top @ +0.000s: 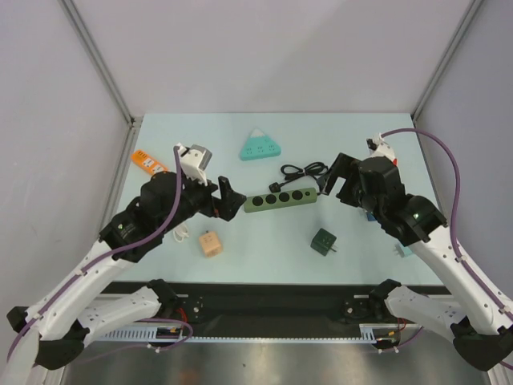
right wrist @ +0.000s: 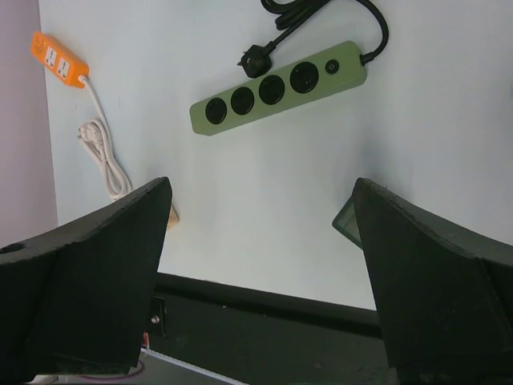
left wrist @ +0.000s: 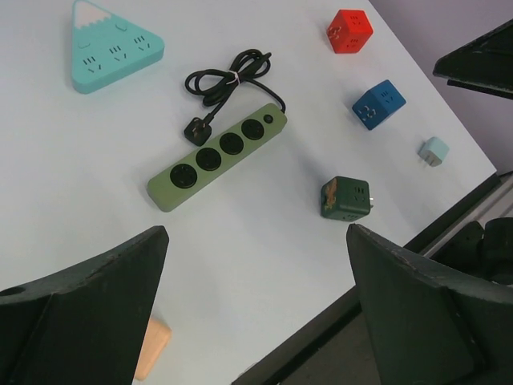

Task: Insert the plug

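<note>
My left fingers [top: 231, 199] are spread wide and hold nothing, and they hang over the desk [top: 264, 233] at the left end of the green power strip [top: 280, 199]. My right fingers [top: 330, 178] are spread just as wide and also hold nothing, and they sit above the strip's right end. The strip lies slantwise near the middle of the desk, and all four of its round sockets are bare. The black plug [left wrist: 197, 130] lies loose on the desk just beside the strip's far side. Its cable [top: 303, 171] is bundled toward the far edge. A teal triangular strip [top: 260, 146] sits by the far edge. A dark green cube [top: 324, 241] sits nearer the front edge.
</note>
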Motion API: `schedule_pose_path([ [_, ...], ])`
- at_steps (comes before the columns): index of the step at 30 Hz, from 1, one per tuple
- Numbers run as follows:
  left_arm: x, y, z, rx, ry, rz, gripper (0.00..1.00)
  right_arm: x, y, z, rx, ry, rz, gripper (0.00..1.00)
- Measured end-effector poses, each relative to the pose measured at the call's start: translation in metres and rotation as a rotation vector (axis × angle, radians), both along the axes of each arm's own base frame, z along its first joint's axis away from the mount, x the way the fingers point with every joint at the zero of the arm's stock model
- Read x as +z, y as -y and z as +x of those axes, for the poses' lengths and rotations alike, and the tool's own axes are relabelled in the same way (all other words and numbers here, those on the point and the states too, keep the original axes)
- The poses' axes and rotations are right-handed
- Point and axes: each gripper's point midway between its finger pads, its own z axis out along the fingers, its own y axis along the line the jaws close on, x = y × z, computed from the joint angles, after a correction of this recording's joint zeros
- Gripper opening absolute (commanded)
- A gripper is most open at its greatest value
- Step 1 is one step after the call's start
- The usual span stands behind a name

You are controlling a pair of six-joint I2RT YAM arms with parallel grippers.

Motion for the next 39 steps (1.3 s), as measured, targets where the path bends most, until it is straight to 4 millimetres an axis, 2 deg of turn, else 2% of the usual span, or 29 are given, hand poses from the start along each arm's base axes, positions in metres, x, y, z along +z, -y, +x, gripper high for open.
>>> schedule_pose_path([
  [4, -0.012, -0.002, 0.001, 0.008, -0.015, 0.023, 1.00, -0.005, 0.007, 0.001, -0.048, -0.020, -0.008, 1.00],
  [8, -0.028, -0.004, 0.002, 0.021, -0.038, 0.053, 1.00, -0.023, 0.041, 0.006, -0.241, -0.111, -0.063, 0.99],
  [11, -0.036, -0.004, 0.002, 0.022, -0.052, 0.070, 1.00, -0.040, 0.091, 0.016, -0.475, -0.216, -0.092, 0.94],
  [14, -0.043, -0.003, 0.003, 0.018, -0.064, 0.087, 1.00, -0.070, 0.161, 0.008, -0.761, -0.366, -0.108, 0.89],
  [15, -0.045, -0.002, 0.003, 0.014, -0.068, 0.093, 1.00, -0.078, 0.179, 0.003, -0.835, -0.404, -0.102, 0.85],
  [18, -0.051, 0.001, 0.003, -0.002, -0.080, 0.110, 1.00, -0.110, 0.238, -0.027, -1.072, -0.533, -0.080, 0.79],
  [21, -0.057, 0.004, 0.004, -0.018, -0.093, 0.126, 1.00, -0.129, 0.264, -0.056, -1.210, -0.621, -0.056, 0.79],
  [24, -0.064, 0.006, 0.003, -0.031, -0.118, 0.141, 1.00, -0.143, 0.280, -0.076, -1.312, -0.665, -0.024, 0.74],
  [26, -0.068, 0.008, 0.001, -0.044, -0.132, 0.147, 1.00, -0.156, 0.287, -0.092, -1.367, -0.712, -0.013, 0.67],
  [28, -0.069, 0.009, 0.001, -0.048, -0.139, 0.148, 1.00, -0.169, 0.289, -0.099, -1.385, -0.741, 0.005, 0.66],
  [30, -0.070, 0.010, 0.000, -0.053, -0.144, 0.146, 1.00, -0.178, 0.288, -0.097, -1.358, -0.755, 0.020, 0.70],
  [33, -0.070, 0.012, 0.000, -0.054, -0.152, 0.140, 1.00, -0.180, 0.286, -0.073, -1.241, -0.700, 0.035, 0.74],
  [34, -0.071, 0.012, 0.000, -0.052, -0.157, 0.137, 1.00, -0.178, 0.285, -0.065, -1.208, -0.680, 0.031, 0.80],
  [36, -0.072, 0.013, 0.000, -0.053, -0.164, 0.137, 1.00, -0.168, 0.281, -0.048, -1.123, -0.631, 0.005, 0.86],
  [38, -0.074, 0.015, 0.000, -0.055, -0.171, 0.137, 1.00, -0.151, 0.275, -0.023, -1.020, -0.541, -0.017, 0.88],
  [39, -0.074, 0.016, 0.001, -0.059, -0.174, 0.137, 1.00, -0.144, 0.264, -0.007, -0.937, -0.495, -0.031, 0.88],
])
